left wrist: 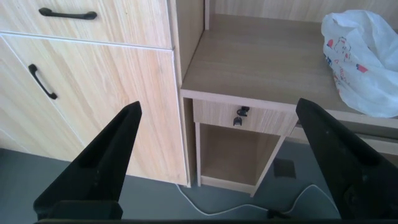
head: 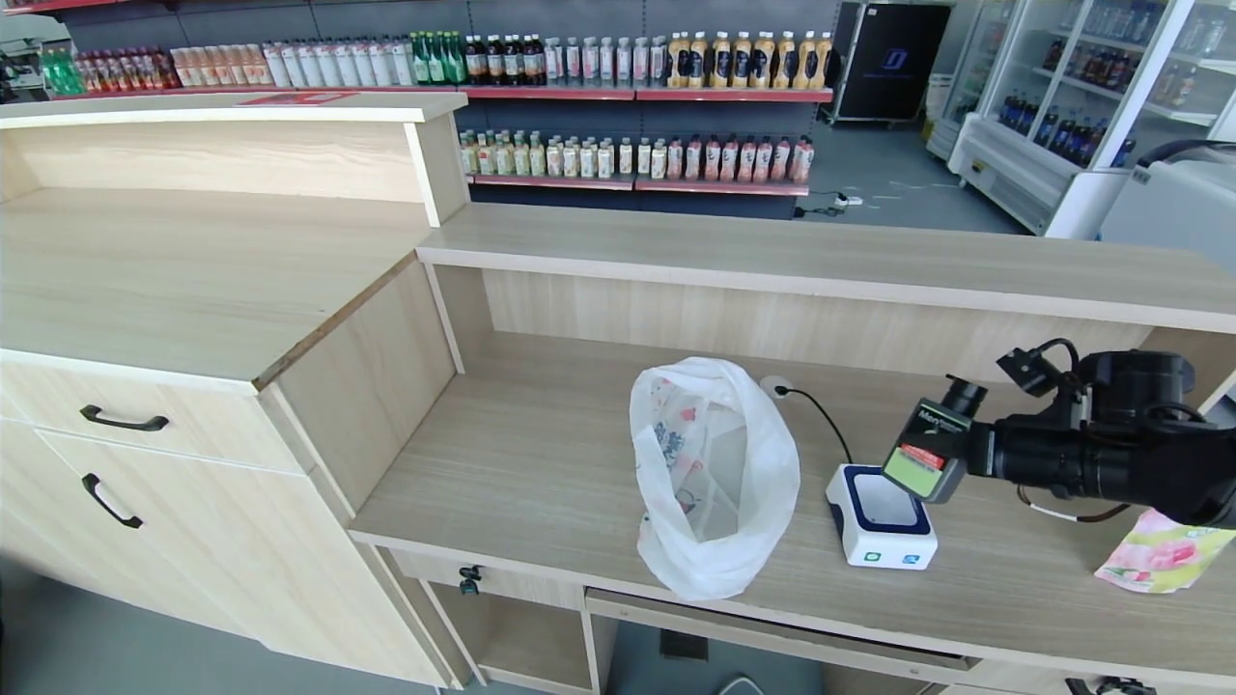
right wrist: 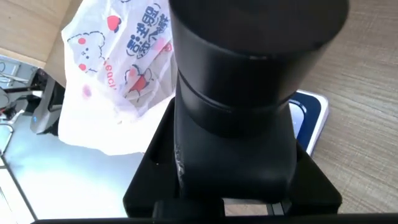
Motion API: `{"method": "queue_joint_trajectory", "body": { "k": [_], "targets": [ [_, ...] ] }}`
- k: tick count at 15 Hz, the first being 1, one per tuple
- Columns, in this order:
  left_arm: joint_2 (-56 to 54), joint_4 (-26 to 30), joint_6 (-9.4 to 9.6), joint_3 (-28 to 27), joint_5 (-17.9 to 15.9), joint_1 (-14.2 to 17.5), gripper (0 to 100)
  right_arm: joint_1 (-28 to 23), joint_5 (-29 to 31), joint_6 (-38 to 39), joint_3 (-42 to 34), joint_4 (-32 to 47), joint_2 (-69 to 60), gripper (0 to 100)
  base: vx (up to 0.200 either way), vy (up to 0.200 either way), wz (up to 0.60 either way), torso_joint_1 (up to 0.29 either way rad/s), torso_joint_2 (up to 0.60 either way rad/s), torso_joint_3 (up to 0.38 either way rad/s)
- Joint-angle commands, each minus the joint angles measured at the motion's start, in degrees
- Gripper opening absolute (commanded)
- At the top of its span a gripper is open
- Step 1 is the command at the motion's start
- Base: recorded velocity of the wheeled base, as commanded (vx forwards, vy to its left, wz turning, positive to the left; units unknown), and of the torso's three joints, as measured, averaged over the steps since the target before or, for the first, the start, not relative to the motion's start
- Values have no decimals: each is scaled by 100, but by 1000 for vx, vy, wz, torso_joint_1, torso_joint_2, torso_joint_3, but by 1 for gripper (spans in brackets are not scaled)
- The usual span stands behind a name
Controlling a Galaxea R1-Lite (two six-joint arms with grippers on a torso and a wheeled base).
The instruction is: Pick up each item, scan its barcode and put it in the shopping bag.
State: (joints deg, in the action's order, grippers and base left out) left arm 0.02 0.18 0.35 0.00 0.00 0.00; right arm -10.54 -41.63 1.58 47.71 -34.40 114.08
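The right gripper (head: pixel 969 450) is clamped on a dark, flat-sided bottle (head: pixel 922 461) with a black cap and a green-and-red label whose white writing is too small to read. The bottle hangs tilted just above a white box scanner (head: pixel 881 516) with a dark-rimmed glass top. Beside the scanner on the pale wood-grain counter (head: pixel 541 454) stands the shopping bag (head: pixel 713 473), thin crinkled white plastic printed with red hearts and cartoon bears, mouth open. The left gripper (left wrist: pixel 217 109) hangs with its black wedge fingers (left wrist: pixel 102 165) wide apart by the drawers.

The light wooden counter (head: pixel 541 463) carries a white shopping bag (head: pixel 715 473), just beside it a scanner (head: pixel 881 516) with a black cable (head: pixel 821 417), and farther right a pink packet (head: pixel 1164 552).
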Motion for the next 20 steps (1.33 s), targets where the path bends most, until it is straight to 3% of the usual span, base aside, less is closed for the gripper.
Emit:
{"method": "queue_joint_trajectory", "body": {
  "k": [1,9,12,20],
  "targets": [
    [-2,-1,0,0,0,0,100,61,-82,-9,124,-5,264,0,0,0,0,0,0,0],
    [-2,-1,0,0,0,0,100,492,-144,-369,423,4,695,0,0,0,0,0,0,0],
    [-2,-1,0,0,0,0,100,677,217,-563,432,-5,844,0,0,0,0,0,0,0],
    [-2,-1,0,0,0,0,100,677,252,-747,625,-14,1116,0,0,0,0,0,0,0]
  ]
}}
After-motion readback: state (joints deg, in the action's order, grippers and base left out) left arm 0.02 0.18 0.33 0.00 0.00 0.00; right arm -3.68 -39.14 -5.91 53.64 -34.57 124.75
